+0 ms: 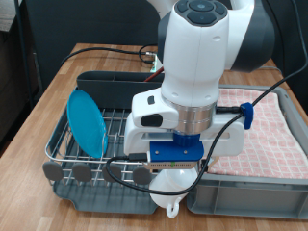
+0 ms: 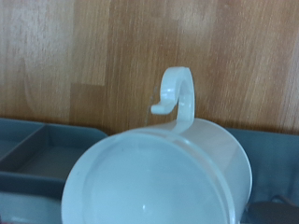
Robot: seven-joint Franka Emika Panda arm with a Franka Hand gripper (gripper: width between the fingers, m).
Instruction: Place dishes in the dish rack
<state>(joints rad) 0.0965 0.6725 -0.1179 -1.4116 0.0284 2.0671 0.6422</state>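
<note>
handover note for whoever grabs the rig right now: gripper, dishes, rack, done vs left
Gripper: at the exterior view's bottom centre, over the near edge where the rack meets the grey bin. The white mug is right under it and fills the wrist view, handle pointing away from the camera. The fingers themselves are hidden, but the gripper is open, not holding the mug.
Blue plate: already standing on edge in the dish rack, at the exterior view's left.
Wooden spoon: handle visible in the grey caddy behind the rack, in the exterior view.
Grey bin with pink checked cloth: at the exterior view's right.
Done: plate racked. Left: mug.
</note>
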